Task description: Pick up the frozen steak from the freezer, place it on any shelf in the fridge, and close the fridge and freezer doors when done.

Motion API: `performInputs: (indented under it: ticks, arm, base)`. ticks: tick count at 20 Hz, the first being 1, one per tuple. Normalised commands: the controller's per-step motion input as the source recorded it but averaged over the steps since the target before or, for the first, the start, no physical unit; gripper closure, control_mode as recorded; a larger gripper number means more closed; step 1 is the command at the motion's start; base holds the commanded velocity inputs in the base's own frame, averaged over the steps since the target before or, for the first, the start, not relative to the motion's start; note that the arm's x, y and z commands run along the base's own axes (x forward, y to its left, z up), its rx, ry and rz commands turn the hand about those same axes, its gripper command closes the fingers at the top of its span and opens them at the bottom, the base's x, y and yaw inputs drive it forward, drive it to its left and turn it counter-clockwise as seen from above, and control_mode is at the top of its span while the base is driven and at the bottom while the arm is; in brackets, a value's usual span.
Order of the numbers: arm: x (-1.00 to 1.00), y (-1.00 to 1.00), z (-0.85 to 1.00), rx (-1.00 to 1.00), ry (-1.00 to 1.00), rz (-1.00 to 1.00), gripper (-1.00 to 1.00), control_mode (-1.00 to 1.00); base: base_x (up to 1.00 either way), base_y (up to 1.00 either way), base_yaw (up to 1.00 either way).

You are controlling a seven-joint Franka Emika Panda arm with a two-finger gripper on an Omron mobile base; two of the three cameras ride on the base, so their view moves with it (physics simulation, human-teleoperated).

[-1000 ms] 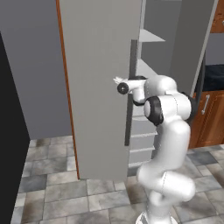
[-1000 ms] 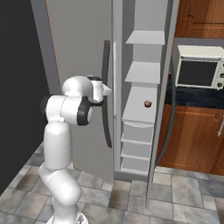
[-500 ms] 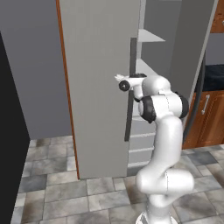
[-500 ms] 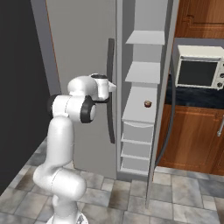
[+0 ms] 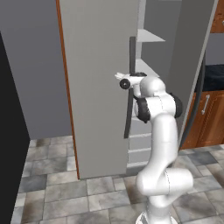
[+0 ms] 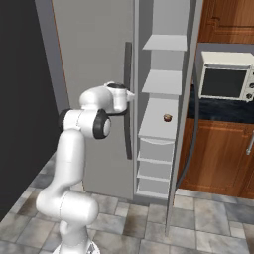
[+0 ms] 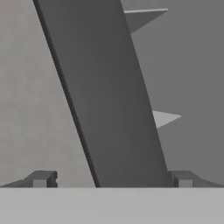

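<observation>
Reaching forward at about chest height, the white arm [image 5: 159,131] bends at its dark elbow joint and stretches its hand level toward the tall grey door [image 5: 96,78]. The gripper [image 7: 113,179] sits right at the door's dark vertical handle [image 6: 128,99], with one finger tip [image 7: 41,178] on either side of the bar. In the hand view the handle runs up between the two tips as a broad dark slanted band, and the jaws stand wide apart around it without pinching it; nothing is held.

Beside that door, the narrow compartment stands open, showing white shelves [image 6: 163,79] above and drawers [image 6: 155,166] below. A small brown lump [image 6: 168,117], which could be the steak, rests on the lowest shelf just above the drawers. The compartment's own door [image 6: 186,114] is swung out toward the camera, edge-on, its handle curving down the front. A microwave [image 6: 224,82] sits on a dark counter over wooden cabinets [image 6: 218,154].
</observation>
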Motion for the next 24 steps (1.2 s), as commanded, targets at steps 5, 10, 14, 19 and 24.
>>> performInputs:
  ticks: [5, 10, 14, 19, 24]
  arm:
    - [0.34, 0.0, 0.0, 0.0, 0.0, 0.0, -1.0, -1.0]
    - [0.36, 0.0, 0.0, 0.0, 0.0, 0.0, -1.0, -1.0]
    - [0.15, 0.0, 0.0, 0.0, 0.0, 0.0, -1.0, -1.0]
    - [0.0, 0.0, 0.01, 0.0, 0.0, 0.0, -1.0, -1.0]
    - [0.0, 0.0, 0.24, 0.0, 0.0, 0.0, -1.0, -1.0]
  base:
    - [0.0, 0.0, 0.0]
    - [0.0, 0.0, 0.0]
    - [0.0, 0.0, 0.0]
    - [0.0, 0.0, 0.0]
    - [0.0, 0.0, 0.0]
